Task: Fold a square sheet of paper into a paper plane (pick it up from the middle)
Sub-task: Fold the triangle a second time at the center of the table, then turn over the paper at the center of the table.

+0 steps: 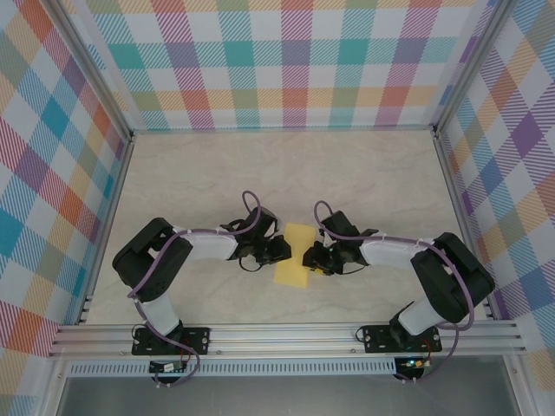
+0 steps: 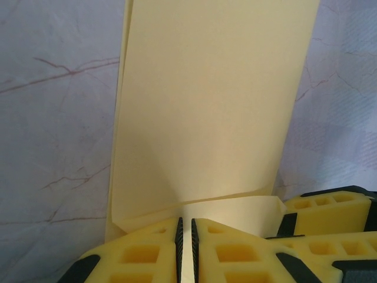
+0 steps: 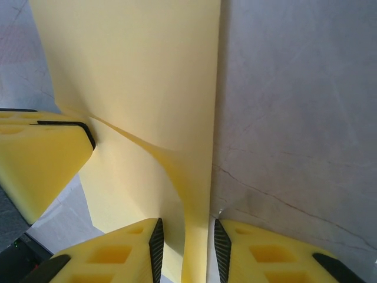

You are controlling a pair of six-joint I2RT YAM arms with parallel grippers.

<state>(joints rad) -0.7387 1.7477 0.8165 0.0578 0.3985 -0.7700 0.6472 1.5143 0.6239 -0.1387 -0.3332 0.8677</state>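
The top external camera looks down from above and behind the 2 arm bases (image 1: 171,338) at the lower edge of its frame, far enough back to take in the whole table (image 1: 217,173). Each of the 2 wrist cameras sits very close, looking out along its own fingers at the frame's bottom: left gripper (image 2: 186,227), right gripper (image 3: 185,230). All 3 views share the square sheet of paper (image 1: 293,256) at the table's middle.

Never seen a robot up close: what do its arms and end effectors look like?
The left arm and right arm have black rounded joints, white links and purple cables. The left end effector and right end effector have blocky yellow fingers with rectangular cut-outs and black pads.
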